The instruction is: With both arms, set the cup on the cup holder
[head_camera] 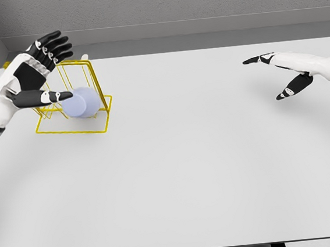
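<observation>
The cup — pale lavender, lying on its side — sits inside the yellow wire cup holder, apparently hung on or resting against one of its pegs. Judging from that, the placing step looks essentially done, and what matters now is a clean release: the left hand should draw straight away from the frame without hooking a wire or nudging the cup off its seat. That hand is spread wide and grips nothing — its thumb reaches just beside the cup's near edge, perhaps touching it, while the fingers fan out above and behind the holder. So the cup lies just below and in front of the open palm. The right hand, also open and empty, hovers over the white surface, well apart from the cup.
</observation>
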